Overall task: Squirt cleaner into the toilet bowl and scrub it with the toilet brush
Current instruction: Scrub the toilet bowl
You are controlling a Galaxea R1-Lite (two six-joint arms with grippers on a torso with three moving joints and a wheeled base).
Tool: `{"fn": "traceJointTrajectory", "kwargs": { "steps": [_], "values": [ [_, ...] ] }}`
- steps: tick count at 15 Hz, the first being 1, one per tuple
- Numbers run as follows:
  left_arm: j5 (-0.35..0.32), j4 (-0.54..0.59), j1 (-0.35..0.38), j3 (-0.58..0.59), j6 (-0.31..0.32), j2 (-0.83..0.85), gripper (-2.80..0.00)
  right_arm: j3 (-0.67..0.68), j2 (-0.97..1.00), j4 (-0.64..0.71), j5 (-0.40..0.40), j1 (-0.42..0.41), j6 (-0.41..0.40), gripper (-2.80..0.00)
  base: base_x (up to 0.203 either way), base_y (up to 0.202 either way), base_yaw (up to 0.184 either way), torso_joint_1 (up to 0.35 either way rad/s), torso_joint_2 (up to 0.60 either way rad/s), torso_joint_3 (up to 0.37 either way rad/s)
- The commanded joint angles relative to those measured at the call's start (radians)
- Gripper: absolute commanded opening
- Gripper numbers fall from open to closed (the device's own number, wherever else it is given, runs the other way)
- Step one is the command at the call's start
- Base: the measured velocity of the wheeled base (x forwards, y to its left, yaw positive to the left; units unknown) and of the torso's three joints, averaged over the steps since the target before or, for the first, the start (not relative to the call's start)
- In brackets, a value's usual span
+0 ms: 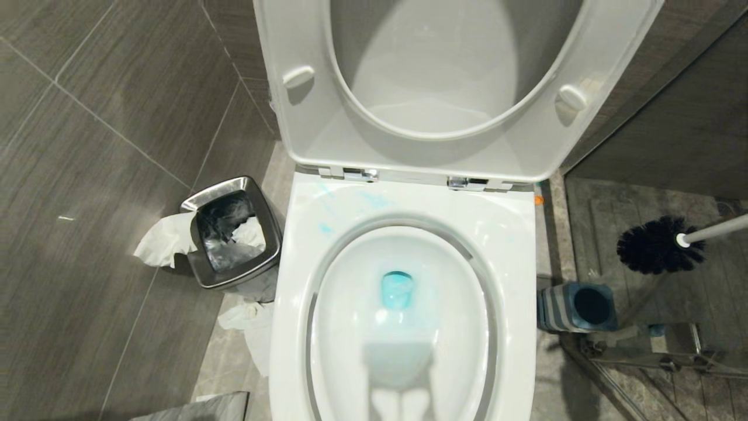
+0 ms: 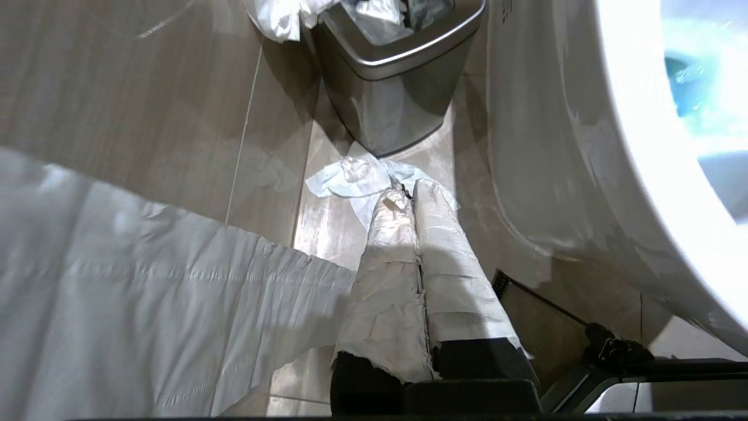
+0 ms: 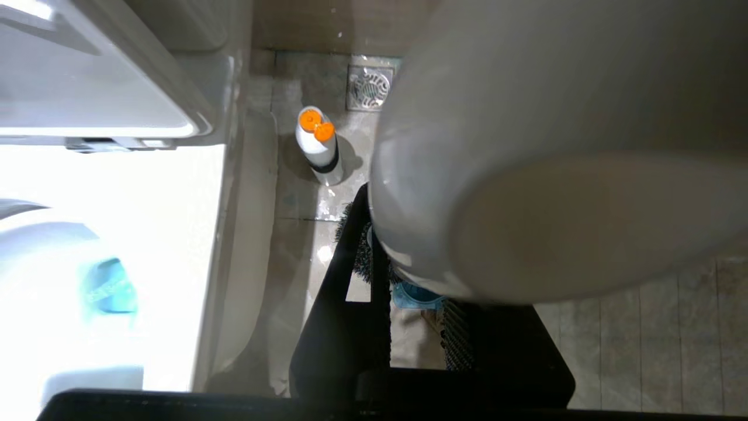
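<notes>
Found the oval white glossy ceramic toilet bowl (image 1: 292, 263) open, with its white plastic seat and lid (image 1: 304, 134) tipped up behind it. Noted a pool of blue liquid (image 1: 397, 289) at the bottom of the bowl and faint blue smears on the bowl's rear rim. Saw the toilet brush (image 1: 660, 245), a long slim white handle with a round black bristle head, held in the air to the right of the bowl, clear of its rim and out of the square blue-and-grey holder (image 1: 578, 307) standing on the floor just beside the bowl's right flank. Read the right gripper (image 3: 409, 280) as clamped on that handle, black jaws closed around the white shaft on the bowl's right side. Spotted the white plastic cleaner bottle (image 3: 318, 146) with an orange cap upright on the floor to the right of the bowl's rear, near a square steel floor drain (image 3: 369, 86). Found the left gripper (image 2: 412, 190) low beside the bowl's left outer wall, its white-wrapped jaws pressed together on nothing. Saw a small steel waste bin (image 1: 231, 234) left of the bowl, with crumpled white tissue (image 1: 166, 237) hanging over its edge and more on the floor between bin and bowl.
</notes>
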Motion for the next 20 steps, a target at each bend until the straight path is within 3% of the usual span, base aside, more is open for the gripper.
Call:
{"fn": "traceJointTrajectory", "kwargs": {
  "steps": [1,20],
  "values": [
    [0.0,0.0,0.0,0.0,0.0,0.001,-2.8,-0.001,0.002,0.001,0.001,0.0,0.001,-2.8,0.0,0.0,0.0,0.002,0.0,0.202],
    [0.0,0.0,0.001,0.0,-0.003,0.001,-2.8,-0.059,0.065,0.001,0.003,0.003,0.002,-2.8,0.0,0.0,0.0,0.002,0.0,0.203]
  ]
}}
